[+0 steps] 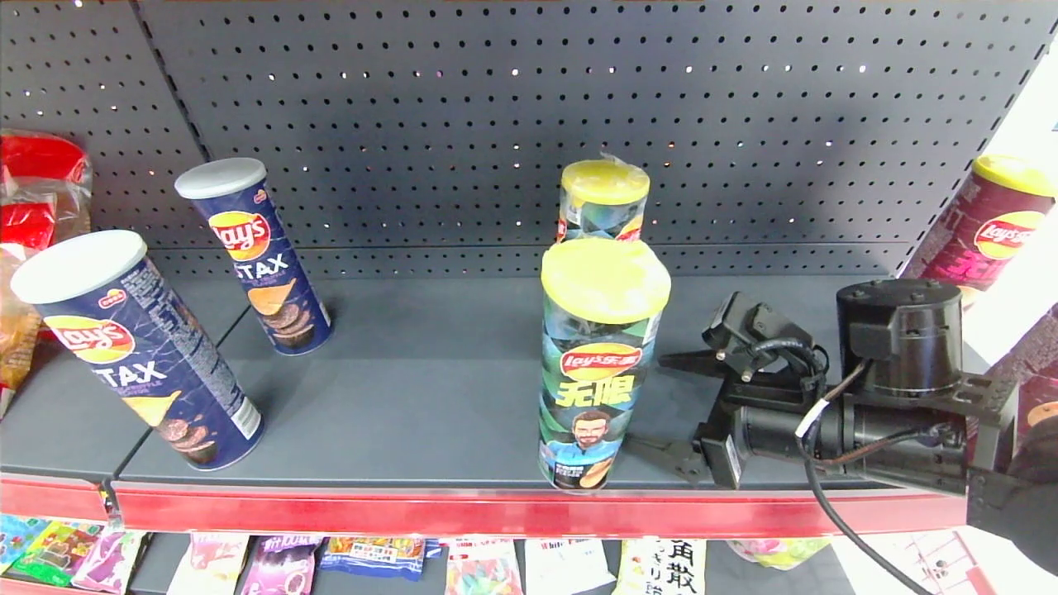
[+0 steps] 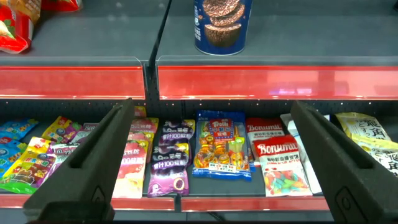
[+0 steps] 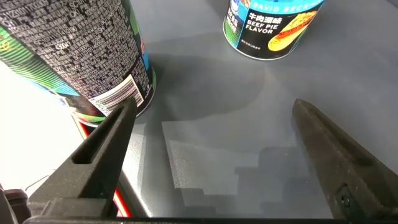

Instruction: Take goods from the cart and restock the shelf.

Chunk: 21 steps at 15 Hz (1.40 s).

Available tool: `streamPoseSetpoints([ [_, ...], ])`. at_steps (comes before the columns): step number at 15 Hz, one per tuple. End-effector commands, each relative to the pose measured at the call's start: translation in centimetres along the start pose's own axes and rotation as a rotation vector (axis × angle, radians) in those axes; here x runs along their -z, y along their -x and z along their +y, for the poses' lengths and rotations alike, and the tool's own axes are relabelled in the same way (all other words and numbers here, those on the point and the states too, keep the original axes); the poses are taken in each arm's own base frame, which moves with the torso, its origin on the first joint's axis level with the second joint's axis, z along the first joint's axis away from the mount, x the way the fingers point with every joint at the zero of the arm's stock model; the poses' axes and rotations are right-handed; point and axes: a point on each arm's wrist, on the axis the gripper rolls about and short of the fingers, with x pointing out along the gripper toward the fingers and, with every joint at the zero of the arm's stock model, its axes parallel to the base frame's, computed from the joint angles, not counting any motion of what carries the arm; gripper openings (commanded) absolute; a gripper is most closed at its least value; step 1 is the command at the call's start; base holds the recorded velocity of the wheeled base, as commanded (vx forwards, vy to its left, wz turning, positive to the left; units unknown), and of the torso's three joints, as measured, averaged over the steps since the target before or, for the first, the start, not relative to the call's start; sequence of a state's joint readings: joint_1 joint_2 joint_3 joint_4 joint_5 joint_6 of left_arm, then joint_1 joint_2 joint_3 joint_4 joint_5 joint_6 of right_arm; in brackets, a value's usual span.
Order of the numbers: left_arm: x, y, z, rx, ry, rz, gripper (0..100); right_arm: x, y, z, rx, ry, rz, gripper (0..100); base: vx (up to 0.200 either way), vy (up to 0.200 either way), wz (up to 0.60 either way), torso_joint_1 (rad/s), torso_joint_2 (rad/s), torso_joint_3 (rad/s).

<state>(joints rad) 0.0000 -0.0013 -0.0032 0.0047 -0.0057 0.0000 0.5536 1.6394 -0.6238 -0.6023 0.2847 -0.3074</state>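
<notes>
Jaws spread wide and gripping nothing, the right gripper (image 1: 653, 402) lies low over the grey shelf (image 1: 430, 397) with its two dark fingers pointing at the front green can (image 1: 599, 372). That yellow-lidded can stands upright at the shelf's front edge, just behind the red rail (image 1: 496, 508). It sits just beyond the fingertips rather than between them. In the right wrist view, one finger (image 3: 106, 155) ends right beside the can's base (image 3: 74, 56), and the pictures do not settle whether the two touch. The other finger (image 3: 336, 168) stands well clear over bare shelf. A second green can (image 1: 603, 202) of the same kind stands upright farther back, near the perforated back panel (image 1: 496, 124), directly behind the first. Two blue cans with white lids stand on the shelf to the robot's left, one near the front (image 1: 140, 355) and one farther back (image 1: 256, 256). A maroon can (image 1: 988, 223) with a yellow lid shows at the far right. Jaws of the left gripper (image 2: 212, 106) are likewise parted and bare, held in front of the lower shelf, where bright snack packets (image 2: 221, 146) lie in rows. The left wrist view also shows the base of a blue can (image 2: 221, 25) on the shelf above.
</notes>
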Motion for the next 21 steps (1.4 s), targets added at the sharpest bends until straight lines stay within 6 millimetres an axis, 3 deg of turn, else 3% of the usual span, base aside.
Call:
streamPoseSetpoints([
  [1,0.0,0.0,0.0,0.0,0.0,0.001,100,-0.1,0.0,0.0,0.0,0.002,-0.004,100,0.0,0.0,0.0,0.0,0.0,0.0],
  [6,0.0,0.0,0.0,0.0,0.0,0.001,100,0.0,0.1,-0.1,0.003,-0.001,-0.002,100,0.0,0.0,0.0,0.0,0.0,0.0],
  [8,0.0,0.0,0.0,0.0,0.0,0.001,100,-0.3,1.1,-0.2,0.024,0.002,-0.022,100,0.0,0.0,0.0,0.0,0.0,0.0],
  [12,0.0,0.0,0.0,0.0,0.0,0.001,100,0.0,7.5,0.6,0.113,-0.002,-0.103,100,0.0,0.0,0.0,0.0,0.0,0.0],
  [16,0.0,0.0,0.0,0.0,0.0,0.001,100,3.1,14.6,3.8,0.186,-0.007,-0.189,100,0.0,0.0,0.0,0.0,0.0,0.0],
  [21,0.0,0.0,0.0,0.0,0.0,0.001,100,6.6,19.4,6.7,0.308,-0.036,-0.279,100,0.0,0.0,0.0,0.0,0.0,0.0],
])
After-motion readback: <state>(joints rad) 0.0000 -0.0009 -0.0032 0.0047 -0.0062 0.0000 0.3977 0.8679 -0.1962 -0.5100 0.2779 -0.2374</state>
